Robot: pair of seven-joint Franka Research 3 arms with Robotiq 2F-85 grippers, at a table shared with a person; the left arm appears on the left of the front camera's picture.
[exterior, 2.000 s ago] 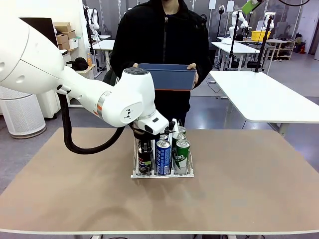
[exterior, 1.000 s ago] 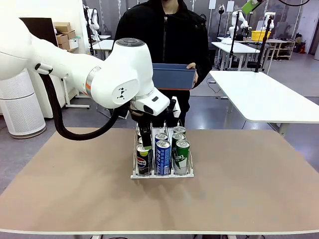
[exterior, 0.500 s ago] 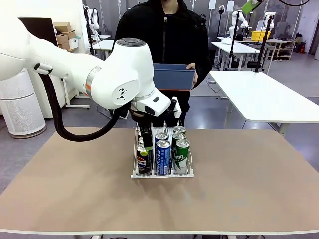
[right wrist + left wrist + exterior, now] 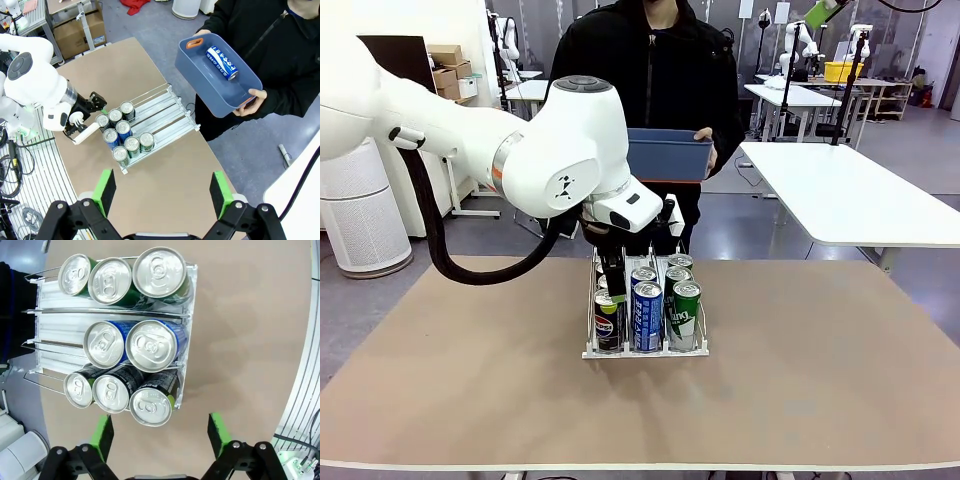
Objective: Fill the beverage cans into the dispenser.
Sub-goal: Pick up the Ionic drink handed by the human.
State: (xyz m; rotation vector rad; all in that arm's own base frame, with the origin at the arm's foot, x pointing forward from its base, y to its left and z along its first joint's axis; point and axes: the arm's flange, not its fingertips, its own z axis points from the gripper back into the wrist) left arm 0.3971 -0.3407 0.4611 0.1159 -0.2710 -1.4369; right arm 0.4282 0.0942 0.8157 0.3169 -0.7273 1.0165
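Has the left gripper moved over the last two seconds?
Yes, upward. Against the dispenser in the front view, the left gripper has risen from down in the left lane and now hangs open, higher over the black cans.

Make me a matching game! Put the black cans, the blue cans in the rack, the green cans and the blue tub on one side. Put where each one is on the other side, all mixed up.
Things:
1. black cans
2. blue cans in the dispenser
3. green cans
4. blue tub

Places:
a. middle lane
b. held by the person
c. left lane in the front view
d. right lane in the front view

Pairs: 1-c, 2-a, 3-d, 4-b
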